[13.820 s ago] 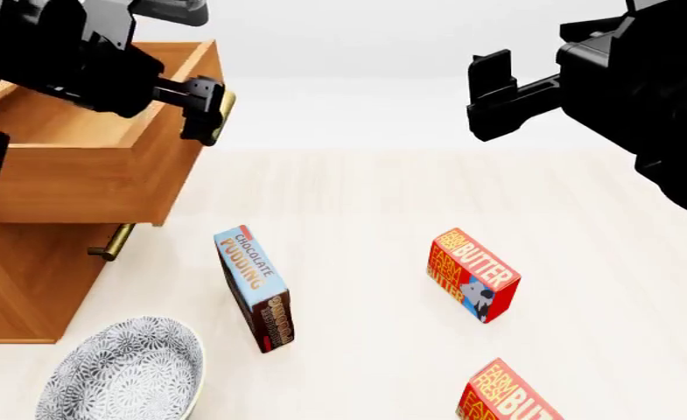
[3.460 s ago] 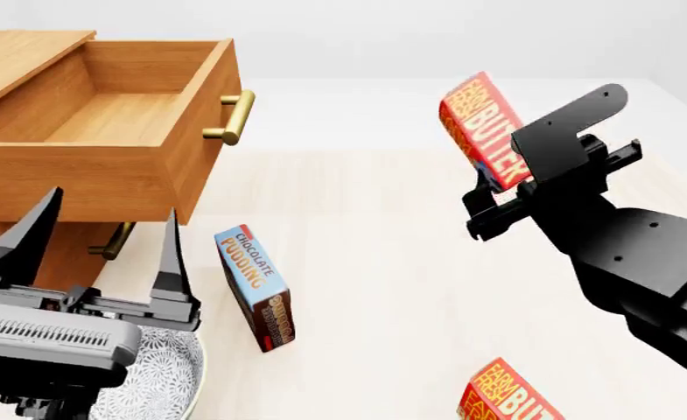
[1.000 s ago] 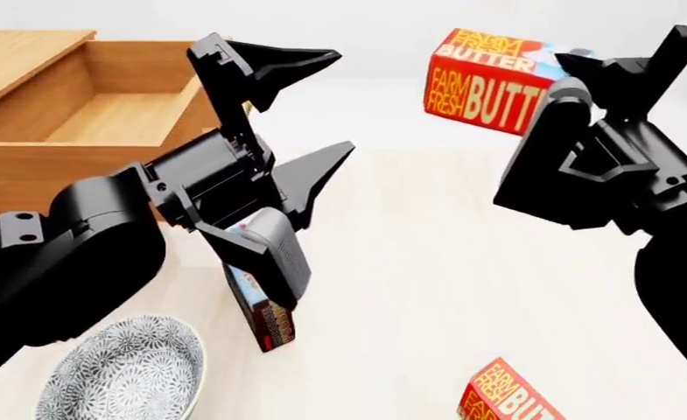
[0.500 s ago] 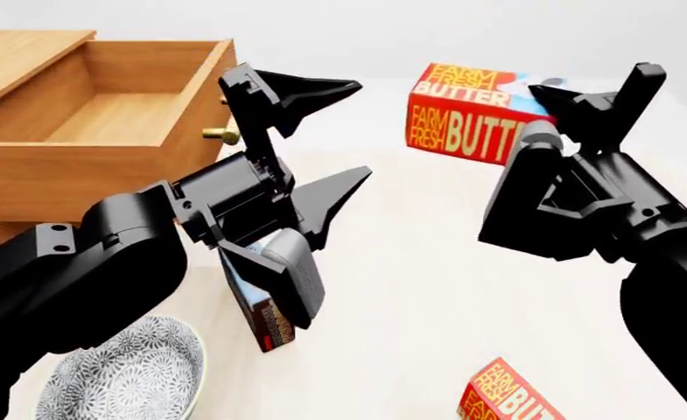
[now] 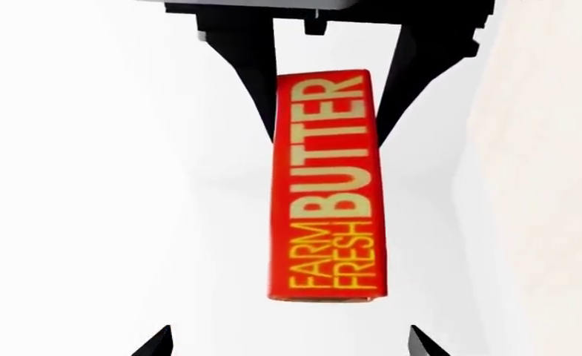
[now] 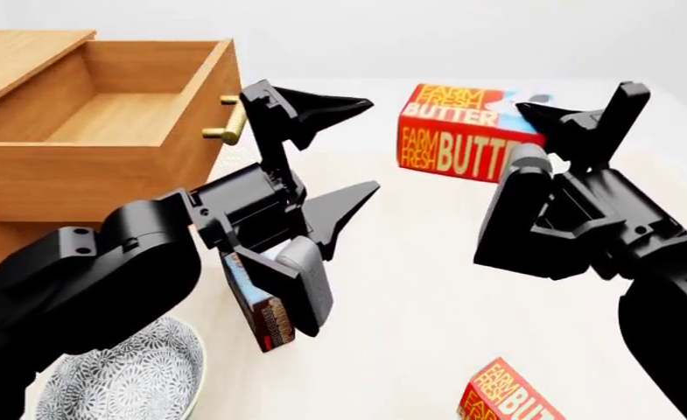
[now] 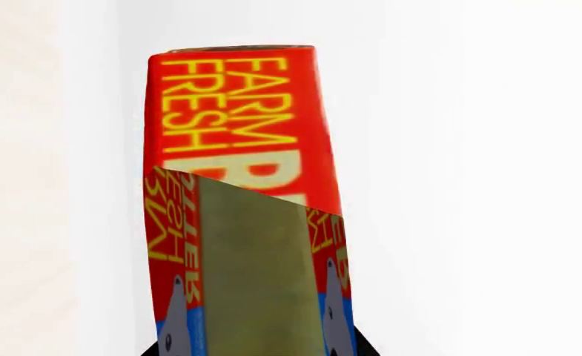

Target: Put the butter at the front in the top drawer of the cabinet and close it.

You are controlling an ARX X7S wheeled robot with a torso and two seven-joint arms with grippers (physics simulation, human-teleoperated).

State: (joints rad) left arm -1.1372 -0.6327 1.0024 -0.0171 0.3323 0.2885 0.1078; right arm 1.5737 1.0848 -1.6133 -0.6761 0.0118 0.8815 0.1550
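Note:
My right gripper [image 6: 539,124] is shut on one end of the butter [image 6: 458,140], a red "FARM FRESH BUTTER" carton held lengthwise in the air, right of the drawer. The right wrist view shows the butter [image 7: 233,111] sticking out from my right gripper [image 7: 257,347]. My left gripper [image 6: 374,145] is open, its two fingers spread just left of the carton's free end, not touching it. In the left wrist view the butter [image 5: 325,185] hangs ahead of my left gripper [image 5: 288,343]. The top drawer [image 6: 98,118] of the cabinet [image 6: 4,245] stands pulled out and empty.
A second identical butter carton [image 6: 509,395] lies on the table at the near edge. The chocolate pudding box [image 6: 270,322] stands partly behind my left arm. A patterned bowl [image 6: 133,378] sits near the cabinet's foot. The drawer's brass handle [image 6: 234,122] is close to my left gripper.
My right gripper has carried the butter down and to the left, toward my left gripper. My open left gripper has shifted slightly right toward the carton.

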